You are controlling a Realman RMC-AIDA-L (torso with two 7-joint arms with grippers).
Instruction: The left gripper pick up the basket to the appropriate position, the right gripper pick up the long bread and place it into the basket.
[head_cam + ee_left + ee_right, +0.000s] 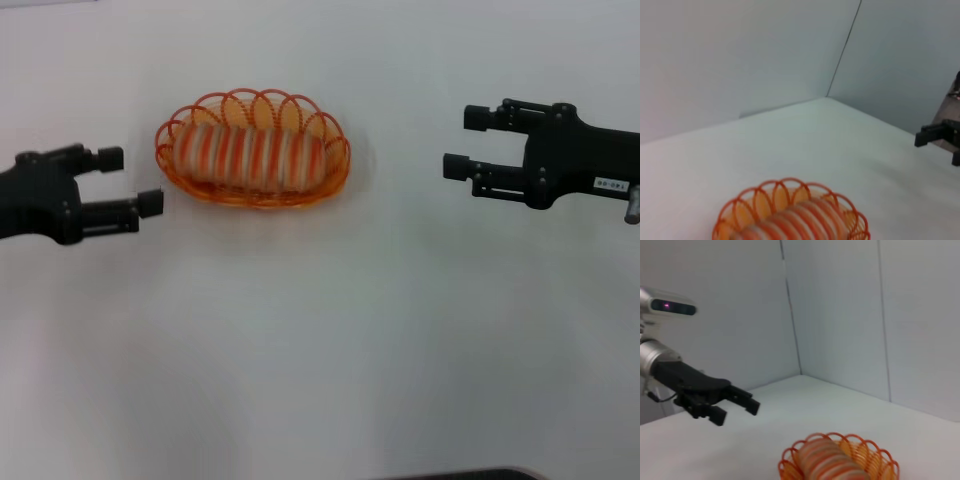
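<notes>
White tabletop (320, 360) is filling the head view, plain and matte, with soft even light falling on it. Pale grey-white wall panels (840, 305) are standing behind it, meeting at a dark vertical seam (844, 47). A dark edge (460, 474) is showing at the near side.

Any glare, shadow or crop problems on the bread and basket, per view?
Head view: even light, no glare, faint shadow beside the basket, long bread slightly soft. Left wrist view: basket cropped by the frame edge. Right wrist view: same crop on the basket; left gripper blurred.
</notes>
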